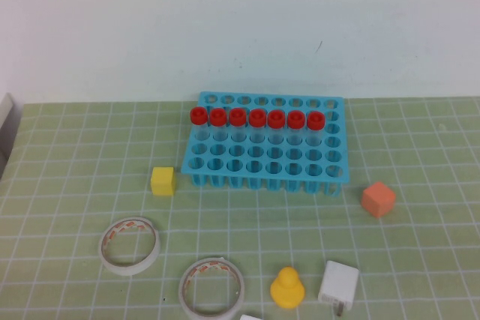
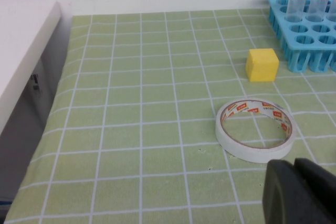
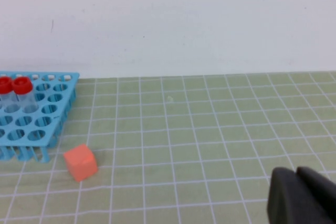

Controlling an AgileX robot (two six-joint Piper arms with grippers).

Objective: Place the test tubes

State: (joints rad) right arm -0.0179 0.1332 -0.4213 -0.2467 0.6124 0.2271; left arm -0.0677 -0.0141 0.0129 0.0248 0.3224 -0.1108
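Seven capped clear tubes [image 1: 257, 127]; left gripper [image 2: 295, 177], right gripper [image 3: 297, 182] over gridded mat [image 1: 75, 174]

Bright, even, diffuse light fills all three views, leaving the white wall [image 1: 300, 20] nearly washed out. Shadows are faint and short (a soft one lies under the blue plastic tube rack [image 1: 262, 182], another hugs the orange cube [image 1: 378, 199]). The green gridded mat [image 1: 75, 185] reads matte and evenly lit; the high view looks slightly soft and grainy.
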